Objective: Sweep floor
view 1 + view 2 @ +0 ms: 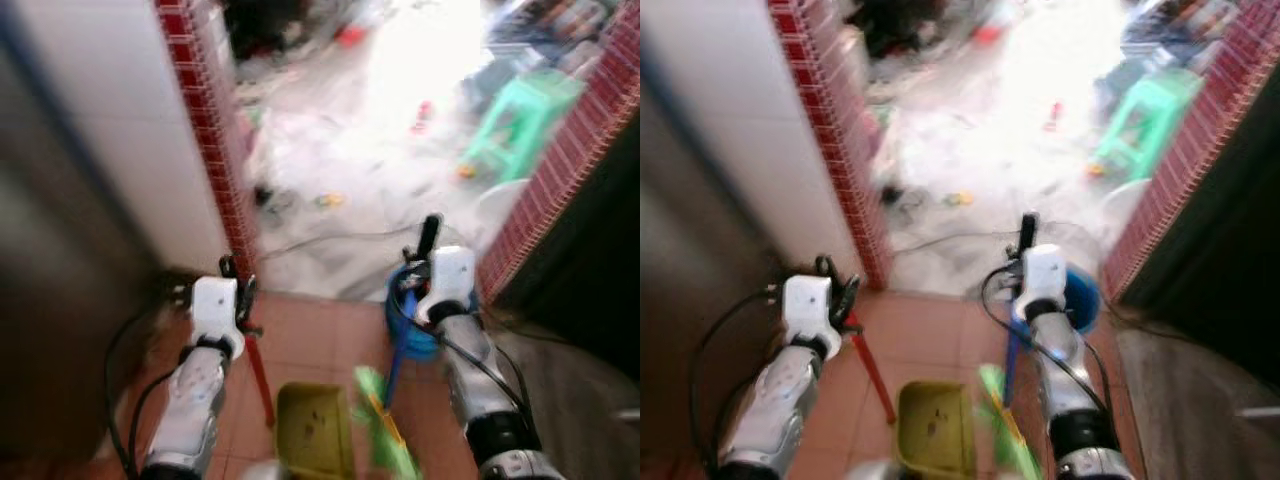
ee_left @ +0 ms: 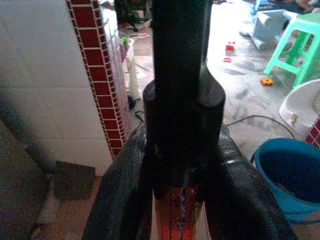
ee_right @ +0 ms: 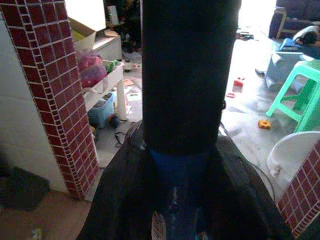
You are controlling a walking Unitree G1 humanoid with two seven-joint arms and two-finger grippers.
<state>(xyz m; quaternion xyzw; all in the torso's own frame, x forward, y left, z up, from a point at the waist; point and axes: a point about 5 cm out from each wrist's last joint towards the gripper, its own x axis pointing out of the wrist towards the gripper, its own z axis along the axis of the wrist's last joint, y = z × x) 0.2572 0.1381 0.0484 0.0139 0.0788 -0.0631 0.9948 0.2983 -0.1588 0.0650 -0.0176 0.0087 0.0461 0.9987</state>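
My left gripper (image 1: 238,288) is shut on the black-capped red handle (image 2: 177,214) of a yellow-green dustpan (image 1: 313,428). The pan rests on the terracotta tiles between my arms. My right gripper (image 1: 426,258) is shut on a broom's blue handle (image 3: 175,186), just below its black grip (image 3: 186,75). The broom's green bristles (image 1: 384,432) lie on the tiles beside the dustpan. Both head views are blurred.
A red-tiled pillar (image 1: 213,150) and white wall stand at left, another red-tiled wall (image 1: 560,180) at right. A blue bucket (image 2: 286,176) sits by my right arm. Beyond the doorway are a green stool (image 1: 520,112), a white basin (image 2: 303,107), a floor cable (image 1: 330,238) and scattered toys.
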